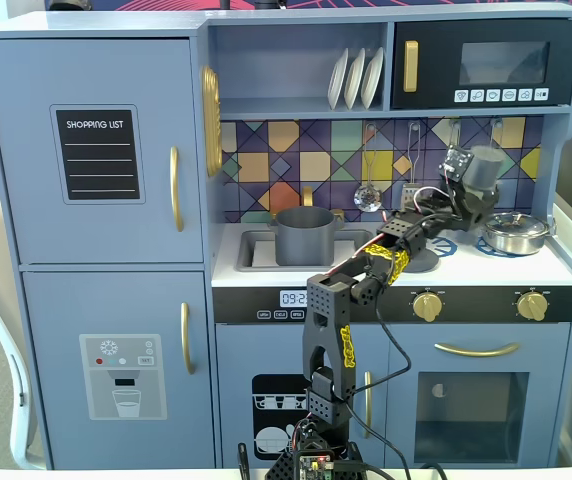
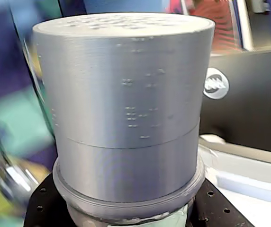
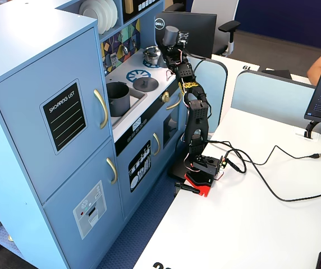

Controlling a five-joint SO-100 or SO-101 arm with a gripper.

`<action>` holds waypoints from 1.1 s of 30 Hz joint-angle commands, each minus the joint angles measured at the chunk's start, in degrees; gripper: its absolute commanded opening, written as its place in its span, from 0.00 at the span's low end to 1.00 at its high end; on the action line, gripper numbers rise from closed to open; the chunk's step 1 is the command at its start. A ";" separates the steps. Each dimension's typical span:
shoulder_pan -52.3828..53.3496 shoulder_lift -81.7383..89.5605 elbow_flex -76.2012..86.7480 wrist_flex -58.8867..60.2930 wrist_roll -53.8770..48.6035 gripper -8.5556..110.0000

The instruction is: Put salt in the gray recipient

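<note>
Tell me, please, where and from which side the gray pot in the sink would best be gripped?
Probably by its rim, from above. The gray pot stands upright and open in the sink, whose walls hide its lower body, and its wide round body looks too broad to span. One finger inside and one outside the wall should hold. The gripper already holds the salt shaker.

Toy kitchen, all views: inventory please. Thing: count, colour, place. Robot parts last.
salt shaker: 1, gray, held in the air over the stove's right side
pot: 1, matte gray, in the sink
steel pan: 1, shiny, right burner
lid: 1, gray, on the stovetop
plates: 3, white, upper shelf
monitors: 2, black, desk behind the kitchen and white table
arm: 1, black, base on the white table
gripper: 1, closed on the shaker
</note>
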 commanded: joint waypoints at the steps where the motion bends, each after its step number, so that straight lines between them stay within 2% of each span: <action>1: -0.18 0.44 0.00 -0.53 -8.26 0.07; 15: -2.20 -4.04 2.02 -5.36 -13.80 0.07; 33: -0.18 -3.16 7.73 -7.73 -14.68 0.07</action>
